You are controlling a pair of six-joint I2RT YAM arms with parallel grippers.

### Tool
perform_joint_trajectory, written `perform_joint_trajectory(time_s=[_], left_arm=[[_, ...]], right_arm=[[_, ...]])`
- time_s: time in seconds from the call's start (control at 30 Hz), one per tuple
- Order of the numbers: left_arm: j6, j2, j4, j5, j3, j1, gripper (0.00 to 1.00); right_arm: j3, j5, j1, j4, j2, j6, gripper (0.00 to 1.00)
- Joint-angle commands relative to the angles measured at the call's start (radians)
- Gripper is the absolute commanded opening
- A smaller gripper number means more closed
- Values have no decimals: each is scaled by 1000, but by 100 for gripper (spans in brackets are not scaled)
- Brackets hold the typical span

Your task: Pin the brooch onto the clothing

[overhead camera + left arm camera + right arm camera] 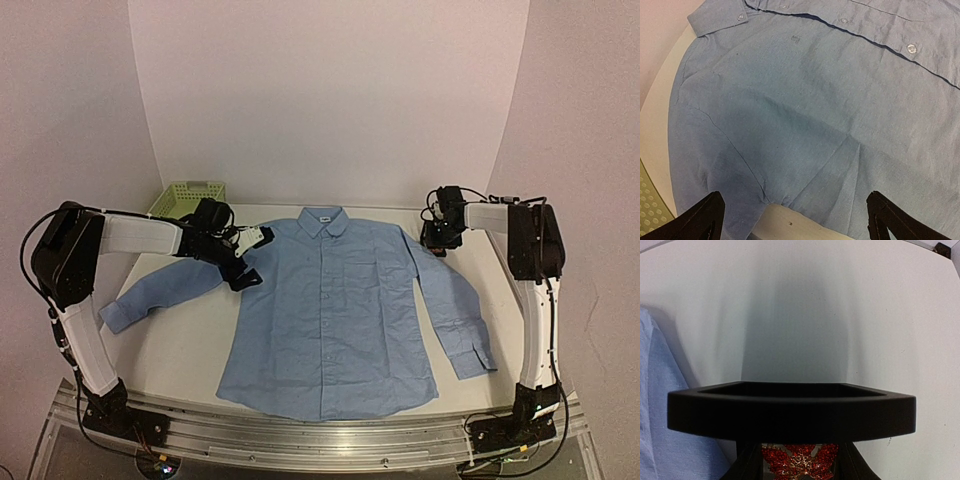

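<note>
Brooch (800, 462) sits between right pincer (437, 238) fingers by the box (790, 412) rim, near the shirt (330, 310), grip unclear; likely best to lift it level while left pincer (795, 220), spread over the shoulder, hovers above the cloth.

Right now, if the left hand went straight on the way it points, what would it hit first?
The shirt: the open left hand aims at its shoulder area, with nothing in between. How far off the cloth lies is hard to judge.
</note>
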Motion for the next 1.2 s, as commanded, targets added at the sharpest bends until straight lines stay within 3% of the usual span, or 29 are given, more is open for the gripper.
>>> perform_joint_trajectory(time_s=[0.0, 0.47, 0.7, 0.8, 0.97, 1.17], left_arm=[[14, -1, 27, 7, 34, 8, 99], [19, -10, 30, 20, 30, 11, 99], [43, -33, 27, 50, 29, 11, 100], [88, -65, 40, 116, 10, 14, 99], [241, -144, 102, 351, -28, 34, 99], [526, -163, 59, 612, 51, 49, 98]], right_arm=[[44, -20, 3, -13, -60, 26, 33], [9, -17, 3, -7, -118, 36, 31], [-72, -92, 3, -9, -211, 19, 31], [-144, -158, 13, -10, -298, -11, 30], [-256, -361, 91, -9, -459, -125, 30], [-276, -514, 257, -12, -568, -186, 28]])
